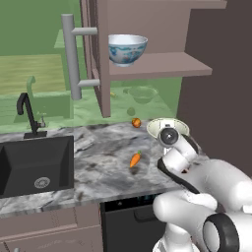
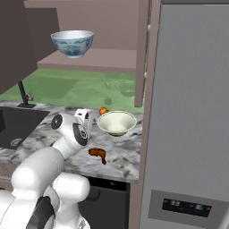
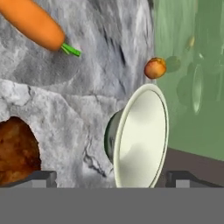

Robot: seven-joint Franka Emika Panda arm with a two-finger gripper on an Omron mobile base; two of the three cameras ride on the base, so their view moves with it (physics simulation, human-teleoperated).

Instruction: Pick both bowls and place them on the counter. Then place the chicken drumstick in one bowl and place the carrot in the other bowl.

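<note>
marbled worktop beside a black sink: the cream-and-green bowl already stands on it, the blue-patterned bowl waits on the cabinet shelf at twelve o'clock. fetching that bowl looks like the next step, calling for a high reach. the tool hovers low by the cream bowl, jaws wide, holding nothing; carrot and chicken drumstick lie loose nearby.

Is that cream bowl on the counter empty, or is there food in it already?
Empty. The cream bowl sits upright on the counter, its pale inside bare; the chicken drumstick lies beside it on the stone.
</note>
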